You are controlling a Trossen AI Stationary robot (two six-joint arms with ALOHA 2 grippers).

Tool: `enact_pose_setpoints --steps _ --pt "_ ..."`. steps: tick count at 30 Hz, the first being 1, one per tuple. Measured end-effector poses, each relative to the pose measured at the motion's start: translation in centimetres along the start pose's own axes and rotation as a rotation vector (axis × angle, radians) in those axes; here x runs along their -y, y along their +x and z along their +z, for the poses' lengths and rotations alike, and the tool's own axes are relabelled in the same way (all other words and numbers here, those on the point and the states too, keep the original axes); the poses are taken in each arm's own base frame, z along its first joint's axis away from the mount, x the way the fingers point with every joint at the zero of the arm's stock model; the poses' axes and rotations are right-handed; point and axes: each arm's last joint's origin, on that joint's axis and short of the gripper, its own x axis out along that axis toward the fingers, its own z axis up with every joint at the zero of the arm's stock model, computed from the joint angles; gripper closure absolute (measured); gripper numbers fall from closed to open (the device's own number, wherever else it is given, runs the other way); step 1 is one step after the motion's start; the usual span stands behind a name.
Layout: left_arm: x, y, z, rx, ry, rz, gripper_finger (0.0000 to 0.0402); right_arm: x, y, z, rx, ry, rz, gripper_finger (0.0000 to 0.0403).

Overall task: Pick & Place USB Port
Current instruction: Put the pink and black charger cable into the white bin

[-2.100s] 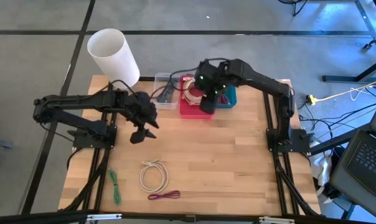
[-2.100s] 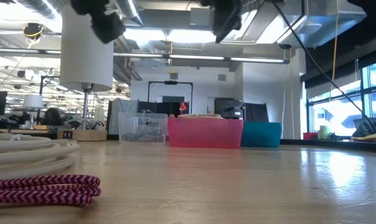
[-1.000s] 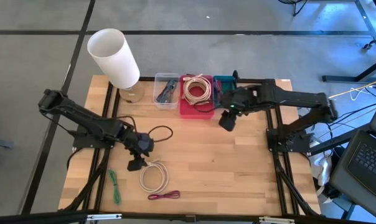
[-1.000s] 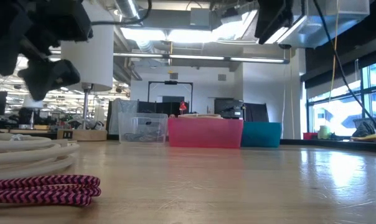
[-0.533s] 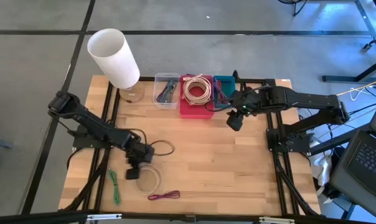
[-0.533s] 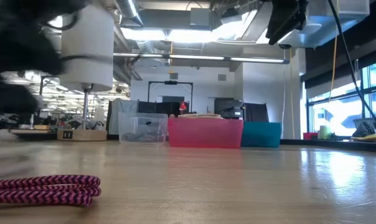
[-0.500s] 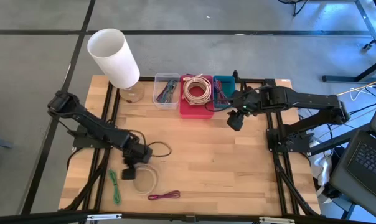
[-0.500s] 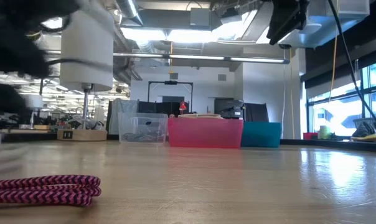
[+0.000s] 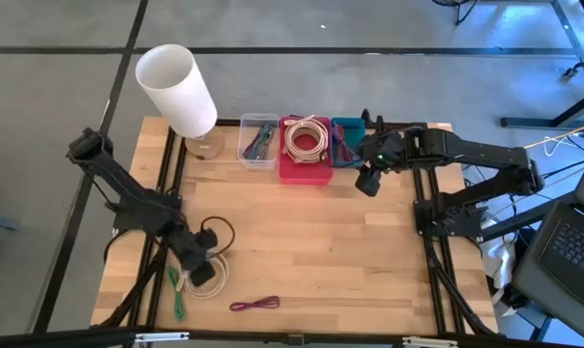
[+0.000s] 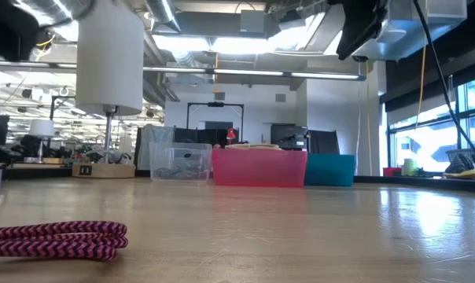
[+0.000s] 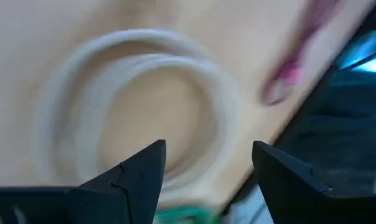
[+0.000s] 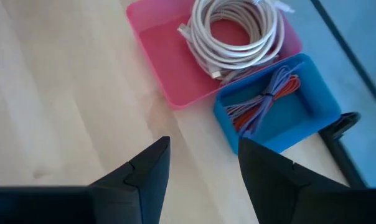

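White cable (image 9: 207, 280) just shifted left, loose on worktop (image 9: 311, 251) beside green one, directly under spread, empty left pincer (image 9: 203, 272).
Right pincer (image 9: 367, 182), parted and empty, hangs near filled bins (image 9: 306, 164).

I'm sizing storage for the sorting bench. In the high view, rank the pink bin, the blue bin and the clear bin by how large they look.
1. pink bin, clearly largest.
2. clear bin.
3. blue bin; the right gripper and its arm cover part of it, so its place against the clear bin is unsure.
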Motion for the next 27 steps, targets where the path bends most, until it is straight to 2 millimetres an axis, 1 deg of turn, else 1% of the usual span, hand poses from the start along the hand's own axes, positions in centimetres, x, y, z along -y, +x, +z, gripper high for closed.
enact_pose_setpoints --steps 2,5,8,11,14,18,22,25,27 --pt "1.0 0.5 -0.5 0.044 -0.034 -0.077 0.0169 0.6 0.2 0.1 -0.004 -0.032 -0.015 0.0210" --pt "2.5 1.6 -1.1 0.064 -0.054 -0.175 0.0169 1.7 0.4 0.3 -0.010 -0.068 -0.040 0.0210" --pt "3.9 3.1 -0.9 0.102 -0.023 -0.276 0.0169 2.7 0.7 0.6 -0.009 -0.106 -0.055 0.0210" --pt "4.8 5.0 0.3 0.110 0.047 -0.281 0.0169 3.5 0.9 1.0 0.011 -0.147 -0.009 0.0210" --pt "6.1 6.5 2.1 0.067 0.168 -0.259 0.0169 4.3 1.1 1.4 0.046 -0.180 0.042 0.0210" --pt "7.1 8.2 5.1 0.027 0.302 -0.195 0.0170 5.1 1.3 1.5 0.062 -0.198 0.094 0.0210" --pt "8.4 9.2 7.5 0.019 0.420 -0.181 0.0179 5.8 1.4 1.3 0.033 -0.199 0.110 0.0210" --pt "9.3 10.0 8.3 -0.010 0.518 -0.170 0.0186 6.3 1.4 1.1 0.014 -0.182 0.100 0.0210" --pt "9.6 10.5 8.2 -0.040 0.582 -0.160 0.0189 6.5 1.5 1.1 0.014 -0.171 0.098 0.0210"
